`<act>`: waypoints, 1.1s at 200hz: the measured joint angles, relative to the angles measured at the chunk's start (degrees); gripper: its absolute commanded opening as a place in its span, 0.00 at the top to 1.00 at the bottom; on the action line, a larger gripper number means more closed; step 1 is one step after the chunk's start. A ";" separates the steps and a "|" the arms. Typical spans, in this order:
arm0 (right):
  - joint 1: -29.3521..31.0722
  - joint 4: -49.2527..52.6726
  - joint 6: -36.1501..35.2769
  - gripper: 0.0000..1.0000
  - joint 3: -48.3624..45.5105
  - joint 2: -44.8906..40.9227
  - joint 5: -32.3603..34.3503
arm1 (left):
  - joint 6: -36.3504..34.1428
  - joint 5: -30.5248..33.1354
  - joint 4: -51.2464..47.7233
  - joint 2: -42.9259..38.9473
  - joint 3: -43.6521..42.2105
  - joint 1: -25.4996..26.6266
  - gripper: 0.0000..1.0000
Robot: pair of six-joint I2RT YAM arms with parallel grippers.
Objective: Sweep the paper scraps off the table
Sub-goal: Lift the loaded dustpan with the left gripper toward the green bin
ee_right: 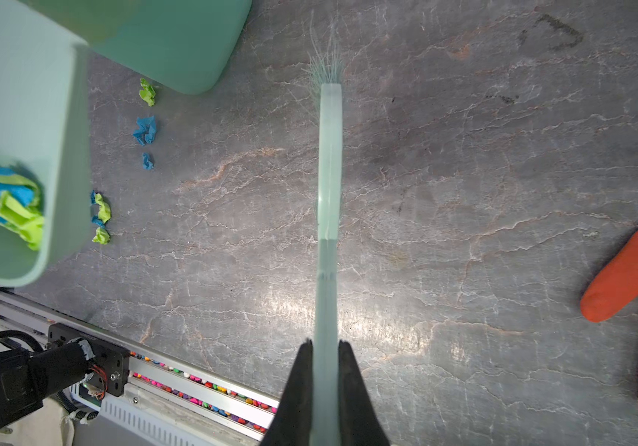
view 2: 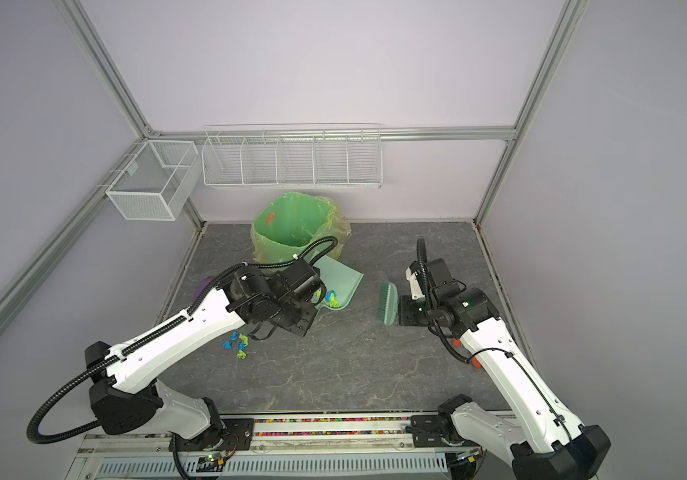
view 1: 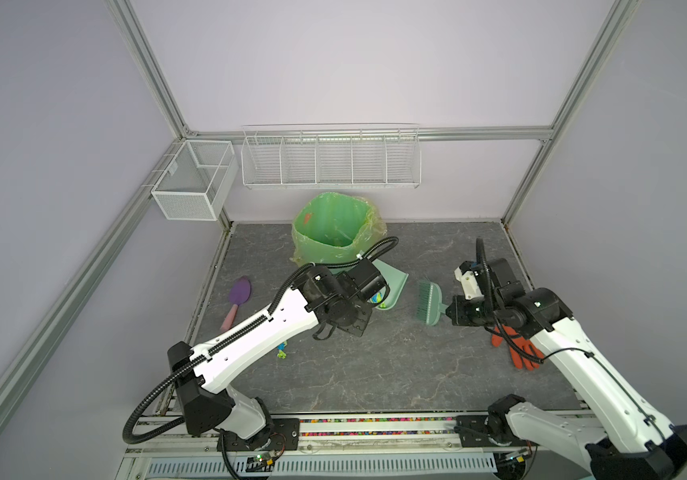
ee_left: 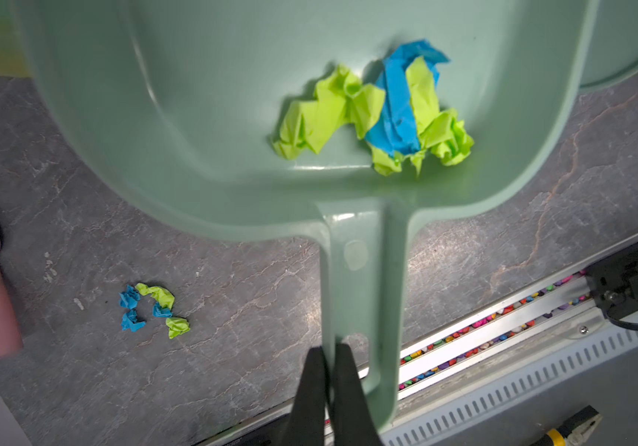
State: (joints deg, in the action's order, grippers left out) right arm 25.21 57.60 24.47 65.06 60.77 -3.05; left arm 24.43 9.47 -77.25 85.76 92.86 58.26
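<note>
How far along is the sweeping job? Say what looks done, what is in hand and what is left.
Done: one clump of paper scraps lies in the dustpan. In hand: the left gripper is shut on the dustpan's handle, the right gripper on the brush. Left: several loose scraps lie on the table beside the dustpan, unswept; the pan's load has not yet gone into the green bin.

Pale lilac walls point(view 1: 333, 62), aluminium frame rails point(view 1: 479, 134), white mesh basket point(view 1: 192, 183) beside a divided wire rack point(view 1: 331, 162).

We see no text, label, brand or number we can read; a faint dark mark point(ee_right: 552, 31) on the table point(ee_right: 464, 251) is illegible to us.
</note>
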 measured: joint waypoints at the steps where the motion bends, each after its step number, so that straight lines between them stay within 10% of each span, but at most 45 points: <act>1: 0.00 -0.04 0.00 0.93 -0.04 -0.02 -0.02 | -0.04 0.02 -0.04 0.02 0.11 -0.07 1.00; 220: 0.00 -3.19 0.17 0.93 -2.80 -0.61 -1.55 | -11.56 3.28 -6.84 4.33 21.46 -19.08 1.00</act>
State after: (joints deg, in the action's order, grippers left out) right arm 25.21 54.41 24.64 62.26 60.16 -4.60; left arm 12.86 12.75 -84.09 90.08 114.32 39.18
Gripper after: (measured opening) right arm 0.115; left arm 0.048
